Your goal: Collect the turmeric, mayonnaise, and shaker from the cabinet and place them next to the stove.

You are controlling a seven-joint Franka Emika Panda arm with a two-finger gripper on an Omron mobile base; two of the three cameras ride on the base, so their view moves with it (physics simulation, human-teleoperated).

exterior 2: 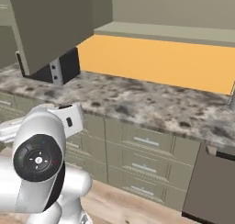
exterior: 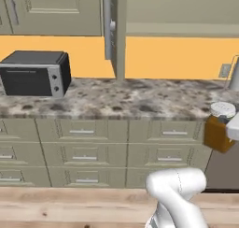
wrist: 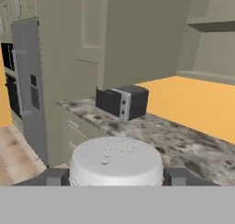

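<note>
**Desk:** Left base view, left to right: a small black oven (exterior: 35,75) sits on the speckled counter (exterior: 116,98), a cabinet door (exterior: 109,26) hangs open edge-on above it, and at the far right the amber jar (exterior: 218,131) rides in the air in front of the drawers. What is your tool doing?

**Field:** The gripper (wrist: 117,177) is clamped on that jar. In the hand view you see the white lid (wrist: 117,159) wedged between the two dark fingertips (wrist: 53,177), jaws about half wide around it. The jar hangs upright, above the counter's height and out in front of it, touching nothing else.

**Desk:** Where could this go wrong for you?

**Field:** Three places, by my reading. First, the hold seems to sit high, near the lid; a sharp swing could make the jar pivot or slide out and drop to the floor. Second, the jar is higher than the counter, so if you lower it before moving it inward, its body would strike the stone edge or a drawer front. Third, that open door (exterior 2: 50,25) juts out over the counter on the left; a wide sweep of the arm could clip it.

**Desk:** And the drop-off?

**Field:** You must set the jar beside the stove, not on it. Release too high and it tips.
</note>
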